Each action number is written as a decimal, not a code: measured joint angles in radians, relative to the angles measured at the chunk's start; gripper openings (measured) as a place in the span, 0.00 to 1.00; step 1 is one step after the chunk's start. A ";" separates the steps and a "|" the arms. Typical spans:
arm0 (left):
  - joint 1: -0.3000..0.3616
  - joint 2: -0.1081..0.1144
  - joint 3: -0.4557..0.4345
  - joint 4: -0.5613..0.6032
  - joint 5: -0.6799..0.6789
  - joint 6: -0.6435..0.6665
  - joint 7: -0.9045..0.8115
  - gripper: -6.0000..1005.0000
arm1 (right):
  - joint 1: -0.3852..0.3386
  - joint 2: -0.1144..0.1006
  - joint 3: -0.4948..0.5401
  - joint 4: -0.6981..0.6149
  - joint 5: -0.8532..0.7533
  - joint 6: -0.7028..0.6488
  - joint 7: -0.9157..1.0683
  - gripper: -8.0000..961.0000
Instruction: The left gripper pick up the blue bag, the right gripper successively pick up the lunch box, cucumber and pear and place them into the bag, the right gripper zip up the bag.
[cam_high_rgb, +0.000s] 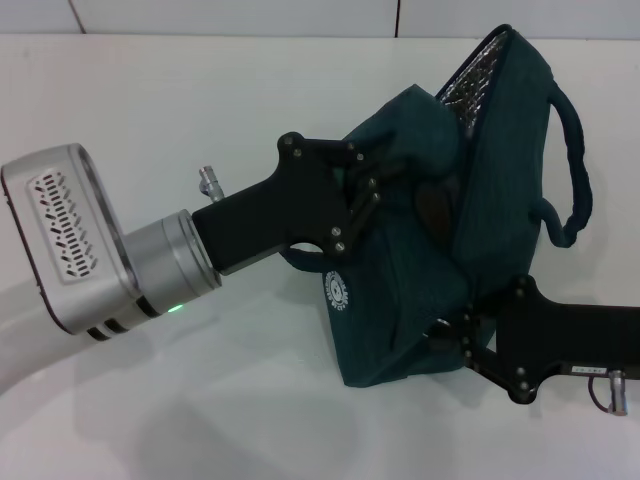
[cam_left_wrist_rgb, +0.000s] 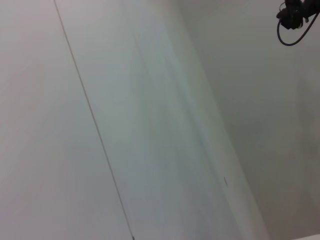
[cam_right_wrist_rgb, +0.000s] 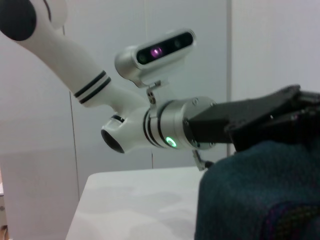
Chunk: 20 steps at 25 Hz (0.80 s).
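Your left gripper (cam_high_rgb: 385, 190) clamped on the blue bag's (cam_high_rgb: 420, 290) upper edge, bag on the white table (cam_high_rgb: 200, 400), open at the far end, your right gripper (cam_high_rgb: 450, 335) against its near side, grip unclear.

A: What colour is the bag (cam_high_rgb: 400, 300)?

B: Dark blue-green, in the middle of the head view. It has a small white round mark (cam_high_rgb: 337, 291) on its side. The inside (cam_high_rgb: 470, 70), at the upper right, is shiny silver with little squares.

A: And the grippers?

B: The left gripper (cam_high_rgb: 375, 170) is black. Behind it is a silver ring (cam_high_rgb: 170, 262) with a tiny green light. The right gripper (cam_high_rgb: 445, 335), lower right, is black too.

A: The table (cam_high_rgb: 150, 110)?

B: White.
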<state>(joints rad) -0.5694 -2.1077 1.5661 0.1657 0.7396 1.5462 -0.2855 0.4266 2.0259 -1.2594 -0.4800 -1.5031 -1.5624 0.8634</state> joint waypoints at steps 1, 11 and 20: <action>0.002 0.000 0.001 0.000 -0.005 0.000 -0.002 0.07 | 0.000 0.001 -0.001 0.008 0.009 -0.004 -0.023 0.14; 0.049 0.000 0.142 0.015 -0.197 0.060 -0.012 0.07 | 0.001 0.000 -0.010 0.037 0.052 -0.049 -0.152 0.04; 0.080 0.000 0.181 0.073 -0.233 0.065 -0.108 0.33 | 0.014 0.002 -0.015 0.037 0.054 -0.092 -0.185 0.04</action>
<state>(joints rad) -0.4893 -2.1077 1.7466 0.2382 0.5063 1.6115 -0.3932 0.4411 2.0277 -1.2740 -0.4427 -1.4487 -1.6542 0.6780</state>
